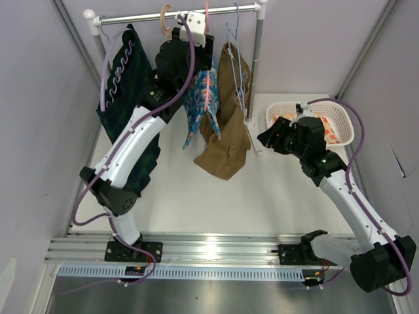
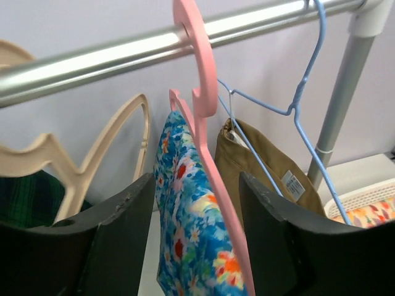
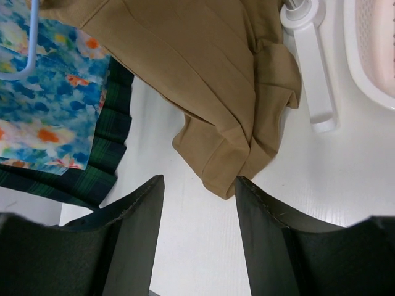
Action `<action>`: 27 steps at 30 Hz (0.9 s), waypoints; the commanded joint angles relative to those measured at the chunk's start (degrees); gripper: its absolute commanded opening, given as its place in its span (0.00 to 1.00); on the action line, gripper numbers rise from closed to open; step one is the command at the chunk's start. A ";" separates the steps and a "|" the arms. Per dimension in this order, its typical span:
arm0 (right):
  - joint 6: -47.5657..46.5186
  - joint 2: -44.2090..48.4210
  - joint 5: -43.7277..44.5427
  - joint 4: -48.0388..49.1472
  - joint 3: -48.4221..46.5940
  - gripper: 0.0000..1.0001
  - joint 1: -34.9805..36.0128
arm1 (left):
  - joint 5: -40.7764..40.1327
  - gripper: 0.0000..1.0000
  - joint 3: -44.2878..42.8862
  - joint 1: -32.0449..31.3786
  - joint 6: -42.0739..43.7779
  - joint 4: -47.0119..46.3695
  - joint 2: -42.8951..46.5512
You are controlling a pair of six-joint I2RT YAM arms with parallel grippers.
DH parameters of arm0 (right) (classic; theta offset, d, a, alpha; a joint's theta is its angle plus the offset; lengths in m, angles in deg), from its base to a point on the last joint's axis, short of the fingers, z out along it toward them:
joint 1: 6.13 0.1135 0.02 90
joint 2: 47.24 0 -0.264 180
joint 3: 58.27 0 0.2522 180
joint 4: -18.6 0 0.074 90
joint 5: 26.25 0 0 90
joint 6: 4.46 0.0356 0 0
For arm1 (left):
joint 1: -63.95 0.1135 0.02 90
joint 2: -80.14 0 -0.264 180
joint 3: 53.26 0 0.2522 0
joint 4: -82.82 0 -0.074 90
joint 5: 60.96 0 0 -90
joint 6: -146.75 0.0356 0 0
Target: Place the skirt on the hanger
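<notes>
The blue floral skirt [image 1: 196, 108] hangs on a pink hanger [image 1: 207, 72] hooked over the metal rail [image 1: 131, 17]. In the left wrist view the pink hanger [image 2: 203, 80] sits on the rail [image 2: 92, 58], and the skirt [image 2: 185, 209] drapes down from it. My left gripper [image 1: 196, 29] is up at the rail. It is open [image 2: 197, 179], its jaws on either side of the skirt and hanger. My right gripper [image 1: 270, 139] is open and empty [image 3: 199, 182] above the table, near the hem of a tan skirt [image 3: 210, 74].
The tan skirt [image 1: 229, 131] hangs on a blue wire hanger [image 2: 302, 92]. A dark green garment [image 1: 124, 78] hangs at the left on a light purple hanger [image 2: 92, 166]. A white basket [image 1: 340, 118] with clothes stands at the right. The rack's foot [image 3: 308, 61] rests on the table.
</notes>
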 commanded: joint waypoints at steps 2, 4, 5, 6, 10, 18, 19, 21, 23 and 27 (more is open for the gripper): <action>-0.78 2.03 2.89 -1.84 -1.84 0.57 -0.35 | 2.42 0.64 3.86 -0.20 -2.80 1.89 9.01; -0.78 2.47 4.20 -3.07 -2.10 0.58 -0.52 | 4.00 0.66 6.24 -0.28 -4.29 2.33 11.91; -0.78 2.47 4.74 -3.60 -2.45 0.58 -0.61 | 5.14 0.66 10.17 -0.37 -4.91 2.42 15.14; -0.87 2.56 5.26 -4.22 -2.72 0.59 -0.78 | 5.76 0.66 11.60 -0.46 -6.31 2.42 17.00; -0.87 1.25 6.85 -6.94 -4.38 0.61 -3.85 | 10.06 0.67 22.59 -0.90 -10.71 3.12 26.67; -1.39 -11.58 4.38 -9.84 -12.29 0.62 -17.56 | 16.57 0.67 46.32 -2.65 -22.03 4.70 48.28; -1.66 -13.42 4.91 -10.11 -15.43 0.63 -18.01 | 17.27 0.67 49.12 -3.09 -23.01 4.79 49.79; -2.71 -20.53 7.19 -11.94 -19.48 0.64 -18.62 | 17.97 0.67 54.23 -4.24 -26.08 5.05 52.78; -4.73 -25.72 9.48 -13.09 -25.72 0.65 -19.06 | 19.30 0.67 59.33 -5.11 -27.32 5.58 56.12; -7.45 -39.94 11.07 -17.66 -34.96 0.66 -19.07 | 19.57 0.67 65.75 -6.52 -30.04 6.11 60.78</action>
